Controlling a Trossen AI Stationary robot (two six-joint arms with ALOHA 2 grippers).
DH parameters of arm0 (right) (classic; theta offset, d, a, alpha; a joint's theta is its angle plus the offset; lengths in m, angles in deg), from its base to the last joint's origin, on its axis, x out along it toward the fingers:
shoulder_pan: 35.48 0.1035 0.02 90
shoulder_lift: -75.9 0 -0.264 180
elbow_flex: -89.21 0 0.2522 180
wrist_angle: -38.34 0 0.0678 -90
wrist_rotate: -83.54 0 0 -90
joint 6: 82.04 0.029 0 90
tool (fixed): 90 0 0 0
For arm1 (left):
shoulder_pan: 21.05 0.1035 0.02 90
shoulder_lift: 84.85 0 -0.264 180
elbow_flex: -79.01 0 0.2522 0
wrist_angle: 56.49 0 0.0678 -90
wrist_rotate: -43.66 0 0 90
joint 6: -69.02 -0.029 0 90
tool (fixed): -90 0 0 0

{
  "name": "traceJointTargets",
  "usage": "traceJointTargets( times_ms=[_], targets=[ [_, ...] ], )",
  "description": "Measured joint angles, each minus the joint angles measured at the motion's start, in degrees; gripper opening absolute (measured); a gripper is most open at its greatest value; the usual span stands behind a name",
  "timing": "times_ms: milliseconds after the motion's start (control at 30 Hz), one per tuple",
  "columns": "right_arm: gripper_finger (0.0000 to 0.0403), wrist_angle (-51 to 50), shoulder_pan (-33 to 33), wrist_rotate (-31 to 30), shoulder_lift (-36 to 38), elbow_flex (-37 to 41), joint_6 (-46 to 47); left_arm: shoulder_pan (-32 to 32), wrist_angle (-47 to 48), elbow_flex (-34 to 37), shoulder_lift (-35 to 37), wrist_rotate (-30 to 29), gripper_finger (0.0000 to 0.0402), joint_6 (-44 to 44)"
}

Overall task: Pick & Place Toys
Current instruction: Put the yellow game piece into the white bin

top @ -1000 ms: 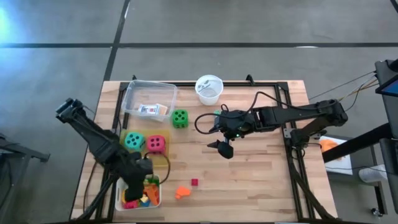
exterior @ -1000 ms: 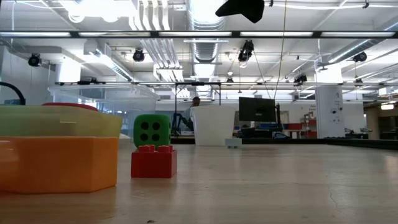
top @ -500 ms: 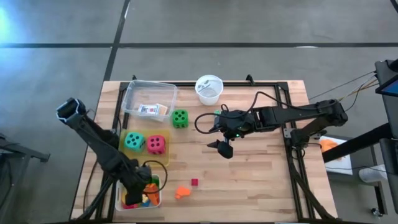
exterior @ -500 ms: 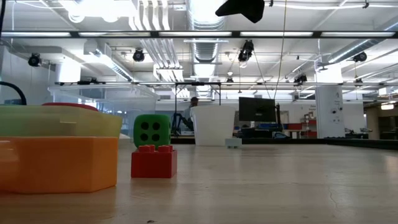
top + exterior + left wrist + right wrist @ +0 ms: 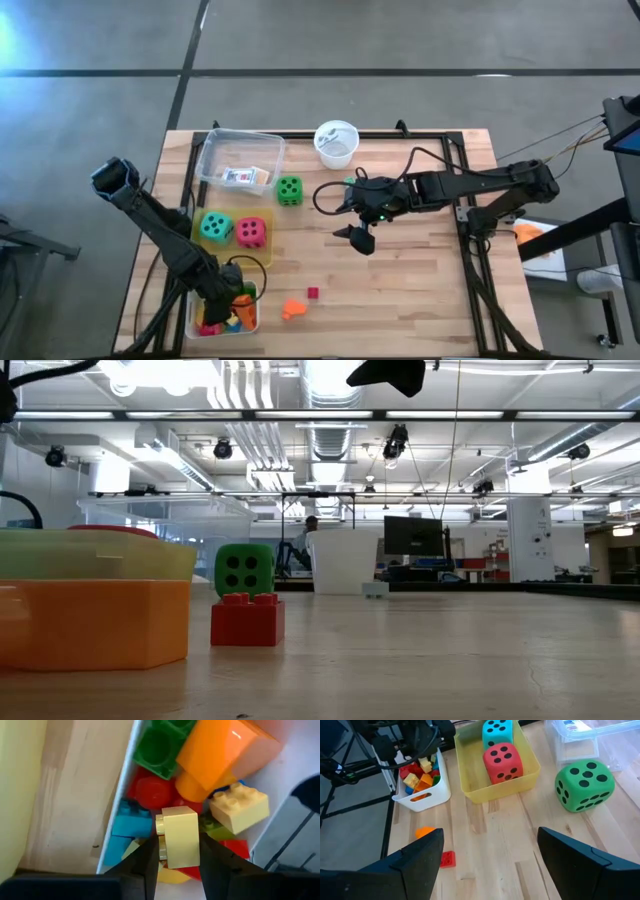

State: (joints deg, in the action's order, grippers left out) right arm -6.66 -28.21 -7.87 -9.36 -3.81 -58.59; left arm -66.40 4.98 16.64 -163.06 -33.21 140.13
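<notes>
Left wrist view shows the left pincer (image 5: 177, 857) over the small white plastic bin (image 5: 295, 825), its two dark fingers (image 5: 145, 865) set narrow against the sides of a pale yellow plastic brick (image 5: 178, 837). Below the brick lies the pile already in the bin: an orange block (image 5: 220, 752), a green block (image 5: 162, 742), a red piece (image 5: 152, 792), a teal block (image 5: 127, 825) and another pale yellow studded brick (image 5: 239, 810). I judge the step in hand to be the drop-off of this brick; whether the fingers grip it firmly or are just letting go I cannot tell.

From the high view, the left pincer (image 5: 222, 300) sits at the near left of the wooden worktop (image 5: 420, 290), above the bin (image 5: 250, 322). The right pincer (image 5: 360, 238) hangs over the middle of the worktop with its jaws wide and nothing between them.

Toys not yet put away: a small red brick (image 5: 313, 293) and an orange block (image 5: 292, 310) just right of the bin, and a green foam die (image 5: 289, 189) farther off beside the clear tray (image 5: 240, 145). A teal die (image 5: 214, 227) and a red die (image 5: 252, 232) sit in the yellow tray (image 5: 232, 214).

The next move likely calls for spreading the fingers fully, lifting clear of the bin wall, then reaching right for the orange block.
</notes>
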Motion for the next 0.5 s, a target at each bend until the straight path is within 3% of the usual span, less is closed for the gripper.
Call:
traceJointTargets(
  times_ms=[333,500],
  targets=[
    [0.0317,0.0,0.0,0.0,-0.02,0.0,0.03,0.07,-2.03,0.27,0.0,0.24,0.012,2.86],
    [0.0317,0.0,0.0,0.02,-0.02,0.08,0.13,0.07,-3.51,0.25,0.0,0.24,0.0164,4.07]
  ],
)
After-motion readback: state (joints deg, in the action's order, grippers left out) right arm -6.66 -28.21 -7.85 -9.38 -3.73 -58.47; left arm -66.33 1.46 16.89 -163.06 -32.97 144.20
